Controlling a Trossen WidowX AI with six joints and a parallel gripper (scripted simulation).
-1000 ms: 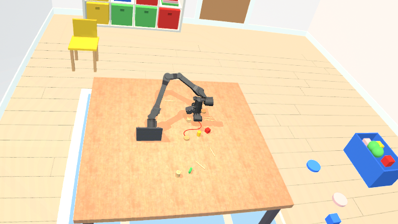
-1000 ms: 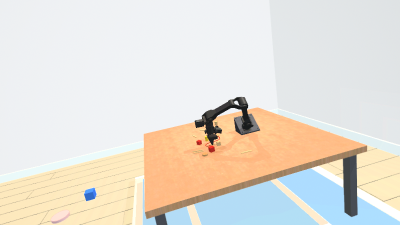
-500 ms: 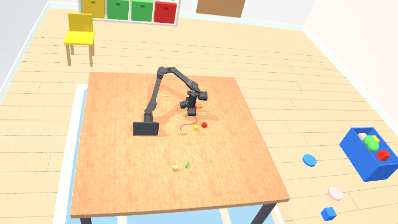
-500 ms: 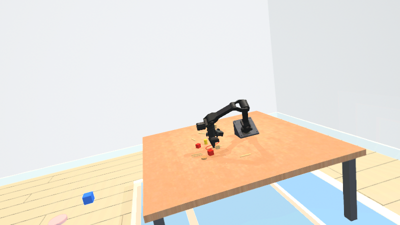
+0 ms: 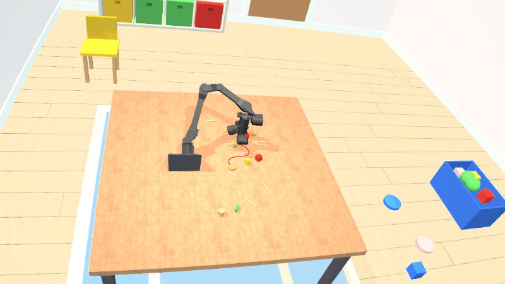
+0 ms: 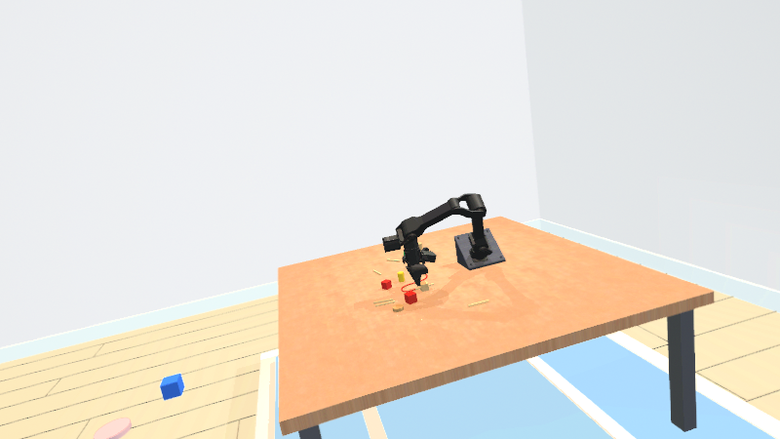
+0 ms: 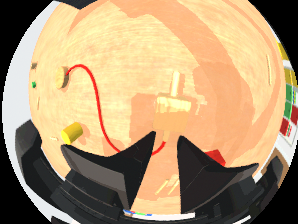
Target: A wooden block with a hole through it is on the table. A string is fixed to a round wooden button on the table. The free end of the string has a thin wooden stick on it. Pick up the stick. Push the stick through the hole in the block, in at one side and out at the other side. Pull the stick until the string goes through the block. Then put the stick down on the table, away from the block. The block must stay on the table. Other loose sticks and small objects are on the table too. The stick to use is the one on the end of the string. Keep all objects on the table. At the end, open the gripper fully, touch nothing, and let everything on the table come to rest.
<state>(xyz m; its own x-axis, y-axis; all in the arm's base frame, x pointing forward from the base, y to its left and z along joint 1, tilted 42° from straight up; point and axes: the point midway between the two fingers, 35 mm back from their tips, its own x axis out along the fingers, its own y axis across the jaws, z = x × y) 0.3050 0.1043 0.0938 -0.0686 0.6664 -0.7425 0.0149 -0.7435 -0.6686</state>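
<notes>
The wooden block (image 5: 235, 145) (image 6: 424, 287) (image 7: 171, 116) stands on the table. The wooden stick (image 7: 175, 84) runs through its hole: a length sticks out on the far side in the wrist view, and a short near end shows on the gripper's side. The red string (image 5: 243, 155) (image 7: 98, 102) runs from the round wooden button (image 5: 231, 167) (image 7: 60, 77) in a curve to that near end. My gripper (image 7: 167, 135) (image 6: 418, 284) is partly open, its fingertips apart on either side of the stick's near end without visibly gripping it. In the top view the fingertips are hidden.
A red cube (image 5: 247, 135) (image 6: 410, 298) (image 7: 216, 157) is close beside the gripper. Another red cube (image 5: 259, 158) (image 6: 386, 284) and a yellow cylinder (image 5: 247, 161) (image 7: 72, 133) lie near the string. Loose sticks (image 5: 260, 144) (image 6: 384, 301) and a wooden disc (image 5: 253, 133) (image 6: 398, 308) lie past the gripper.
</notes>
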